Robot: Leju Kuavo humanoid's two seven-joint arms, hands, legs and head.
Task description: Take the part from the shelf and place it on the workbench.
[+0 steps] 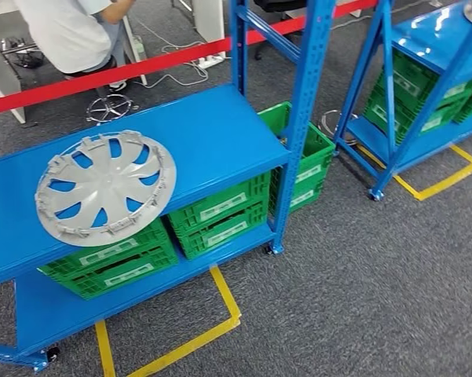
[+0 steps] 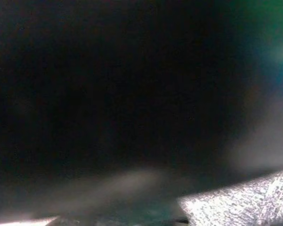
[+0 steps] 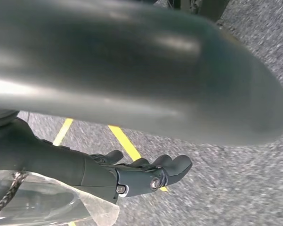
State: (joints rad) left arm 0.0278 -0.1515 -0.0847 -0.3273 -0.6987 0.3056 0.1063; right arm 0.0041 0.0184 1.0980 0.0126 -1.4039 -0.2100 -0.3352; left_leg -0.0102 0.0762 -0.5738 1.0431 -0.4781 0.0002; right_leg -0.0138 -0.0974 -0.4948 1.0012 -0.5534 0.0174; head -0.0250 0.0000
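My right hand (image 3: 147,172) hangs above the floor in the right wrist view, holding nothing, its dark fingers (image 3: 175,165) stretched out nearly straight and lying close side by side. The thick grey thumb (image 3: 140,70) crosses that picture close to the lens, blurred. My left wrist view is dark and smeared, so I cannot make out the left hand's pose.

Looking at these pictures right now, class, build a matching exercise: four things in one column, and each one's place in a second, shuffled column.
Things:
1. wheel cover
2. green crates
3. yellow tape
4. red barrier tape

Places:
A. on the grey carpet
B. stretched behind the shelf
C. lying on the blue shelf top
D. on the lower shelf level

Pairs: 1-C, 2-D, 3-A, 4-B
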